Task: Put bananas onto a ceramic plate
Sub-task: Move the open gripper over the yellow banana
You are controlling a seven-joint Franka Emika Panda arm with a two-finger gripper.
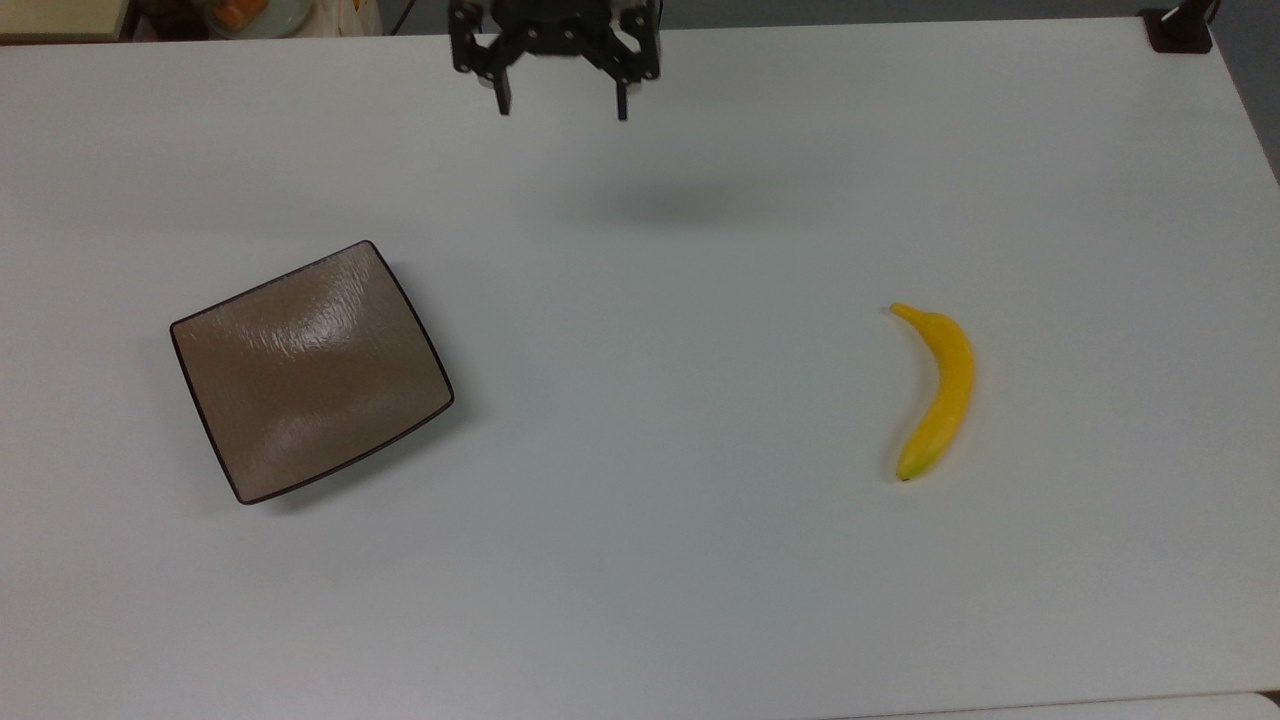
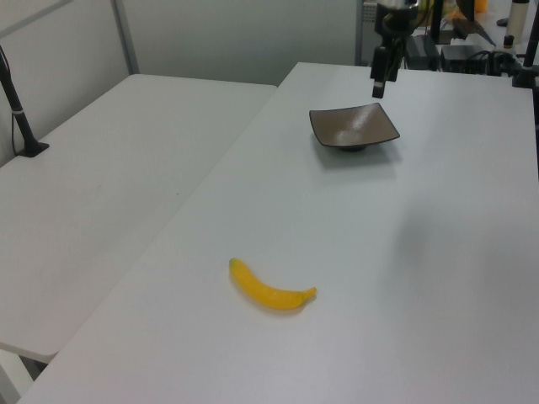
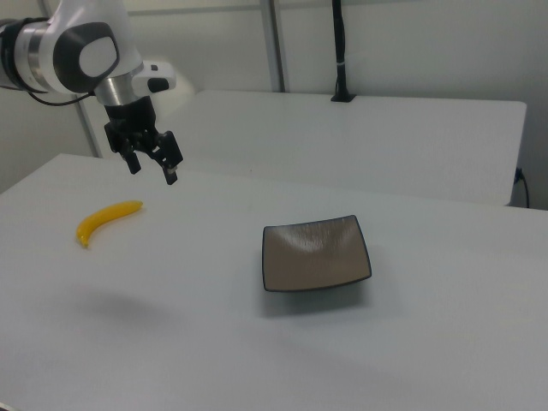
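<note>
My claw [image 1: 560, 108] — fingers apart, empty, hung above the bench [image 1: 680, 560]. Banana [image 1: 940, 392] lay on the bench, well apart from the brown plate [image 1: 310, 372] — plate bare.

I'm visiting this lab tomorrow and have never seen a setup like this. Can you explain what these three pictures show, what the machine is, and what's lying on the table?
All three pictures show one moment from three fixed cameras: one looks down from above, the other two look across the table from opposite sides.

The machine is a single robot arm. In the right view you can see its white and grey body, ending in a black gripper with two fingers, a sort of simple pincer. The fingers are spread apart and hold nothing. The gripper hangs in the air above the white table.

Two things lie on the table, well apart. A yellow banana lies on the top view's right. A square brown plate with a dark rim sits on the top view's left, with nothing on it. The gripper touches neither.
</note>
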